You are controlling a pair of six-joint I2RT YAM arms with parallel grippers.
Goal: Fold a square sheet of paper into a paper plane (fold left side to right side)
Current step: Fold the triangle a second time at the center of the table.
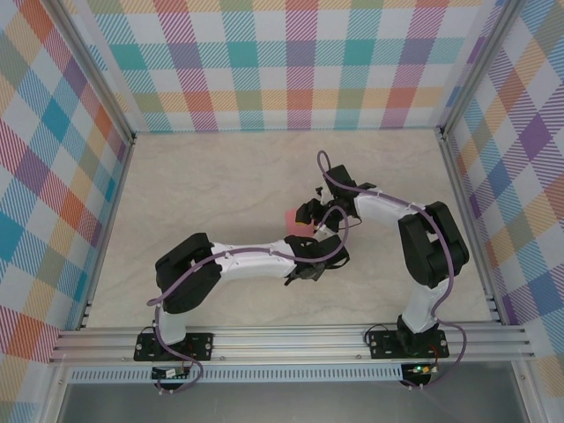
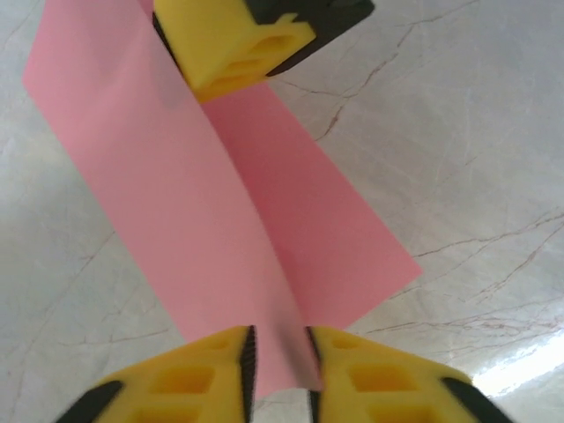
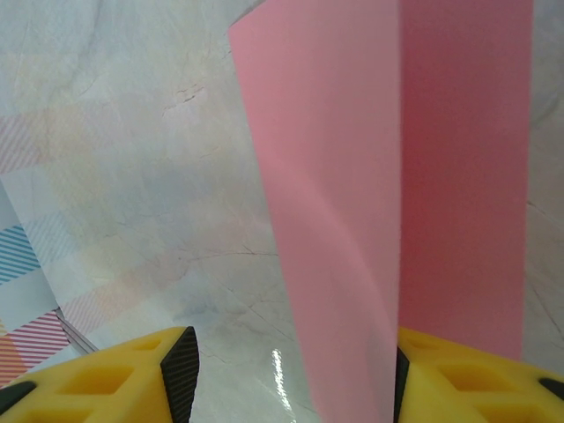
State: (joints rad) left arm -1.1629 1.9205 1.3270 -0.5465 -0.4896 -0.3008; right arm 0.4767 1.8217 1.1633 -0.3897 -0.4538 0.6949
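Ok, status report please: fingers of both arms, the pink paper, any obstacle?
Left gripper: fingers closing on thin salmon-pink paper sheet, partly folded, raised crease. Right gripper open, paper flap between fingers. Nothing in the way.

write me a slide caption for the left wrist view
Left pincer closes in on the half-folded pink sheet over the marbled table

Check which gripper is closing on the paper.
The left gripper: its jaws are nearly together with the paper between them. The right gripper has its jaws wide apart, with part of the sheet inside the gap.
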